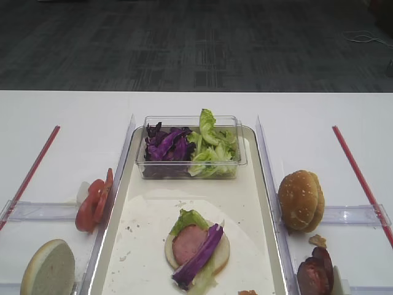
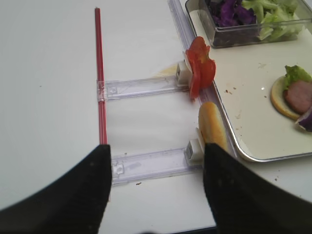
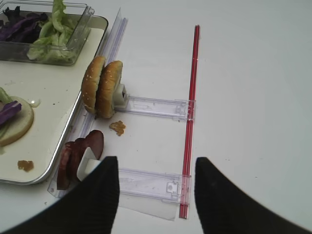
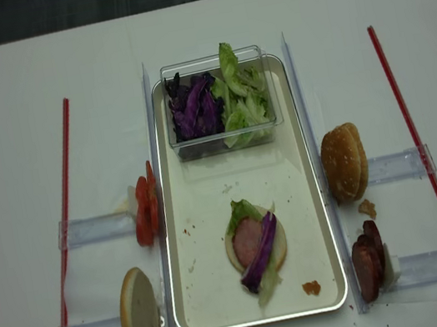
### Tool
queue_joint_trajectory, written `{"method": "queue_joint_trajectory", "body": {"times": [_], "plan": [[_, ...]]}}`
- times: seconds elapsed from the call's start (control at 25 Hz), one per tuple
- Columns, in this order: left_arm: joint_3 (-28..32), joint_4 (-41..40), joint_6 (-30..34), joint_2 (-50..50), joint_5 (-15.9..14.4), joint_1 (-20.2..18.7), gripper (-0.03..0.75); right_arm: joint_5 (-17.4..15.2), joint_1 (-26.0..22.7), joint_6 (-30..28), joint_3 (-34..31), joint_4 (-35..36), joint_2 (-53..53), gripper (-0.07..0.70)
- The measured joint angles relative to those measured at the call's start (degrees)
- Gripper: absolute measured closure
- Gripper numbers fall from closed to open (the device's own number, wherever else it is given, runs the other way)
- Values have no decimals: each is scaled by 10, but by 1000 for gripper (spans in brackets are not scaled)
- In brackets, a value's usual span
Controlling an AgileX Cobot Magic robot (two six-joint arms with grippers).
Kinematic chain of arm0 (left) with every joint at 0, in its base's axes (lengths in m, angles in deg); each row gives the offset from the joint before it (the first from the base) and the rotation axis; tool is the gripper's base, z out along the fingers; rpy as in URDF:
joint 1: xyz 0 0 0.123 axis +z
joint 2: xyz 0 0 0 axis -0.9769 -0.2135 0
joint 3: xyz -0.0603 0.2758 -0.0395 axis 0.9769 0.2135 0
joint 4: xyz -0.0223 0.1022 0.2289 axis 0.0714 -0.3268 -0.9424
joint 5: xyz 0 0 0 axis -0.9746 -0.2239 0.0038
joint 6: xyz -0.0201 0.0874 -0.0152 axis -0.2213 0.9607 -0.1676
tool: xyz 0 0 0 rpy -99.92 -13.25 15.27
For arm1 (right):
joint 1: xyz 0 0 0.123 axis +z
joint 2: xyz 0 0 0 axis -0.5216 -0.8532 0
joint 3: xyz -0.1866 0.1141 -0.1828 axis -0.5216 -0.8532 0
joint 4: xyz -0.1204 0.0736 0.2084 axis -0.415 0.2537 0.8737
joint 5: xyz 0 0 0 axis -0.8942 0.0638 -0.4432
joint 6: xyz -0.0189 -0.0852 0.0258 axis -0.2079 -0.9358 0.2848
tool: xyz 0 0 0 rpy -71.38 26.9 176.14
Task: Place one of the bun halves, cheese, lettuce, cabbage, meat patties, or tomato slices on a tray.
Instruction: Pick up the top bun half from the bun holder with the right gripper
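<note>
Cream-white tray [image 4: 318,197] holds a half-hidden bun base under pink patty [image 4: 247,239] and purple cabbage strip [image 4: 262,259]. Right of it stand sesame-domed bun halves [image 4: 344,162]. Both black grippers [image 3: 156,195] [image 2: 156,190] gape, fingertips in view.

The meat patties [image 1: 315,272] run off the exterior high view's bottom edge; so does the pale bun half [image 1: 48,269]; both arms stay outside that view.

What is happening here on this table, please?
A two-arm robot is building a burger on the tray. A bun base already carries lettuce, a meat patty and cabbage. Both grippers, left and right, are open and hold nothing. The sesame bun tops wait beside the tray.
</note>
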Motion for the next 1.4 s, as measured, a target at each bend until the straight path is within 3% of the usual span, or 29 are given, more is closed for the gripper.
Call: {"method": "queue_joint_trajectory", "body": {"times": [0.84, 1.4], "plan": [[0, 0, 0, 0, 0, 0, 320, 0, 0, 4, 0, -4, -7, 251], [0, 0, 0, 0, 0, 0, 320, 1, 0, 6, 0, -6, -130, 251]]}}
